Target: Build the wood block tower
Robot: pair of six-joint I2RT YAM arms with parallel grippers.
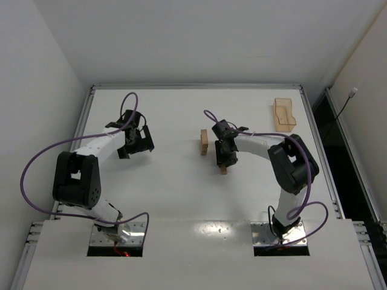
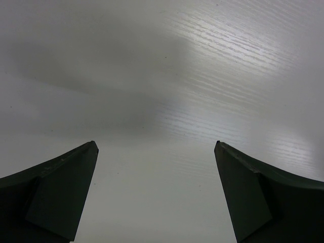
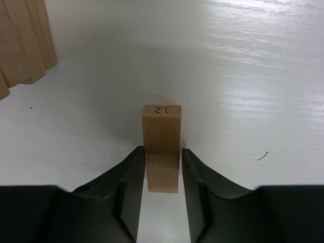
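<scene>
Right gripper (image 3: 161, 162) closed narrow, single wooden block (image 3: 161, 132) marked 12 clamped between fingers. Left gripper (image 2: 157, 152) spread wide, nothing held, white table (image 2: 202, 76) seen beneath. Wood block tower (image 1: 204, 142) stood near right gripper, not touched. Tan tray (image 1: 284, 115) set far right.
</scene>
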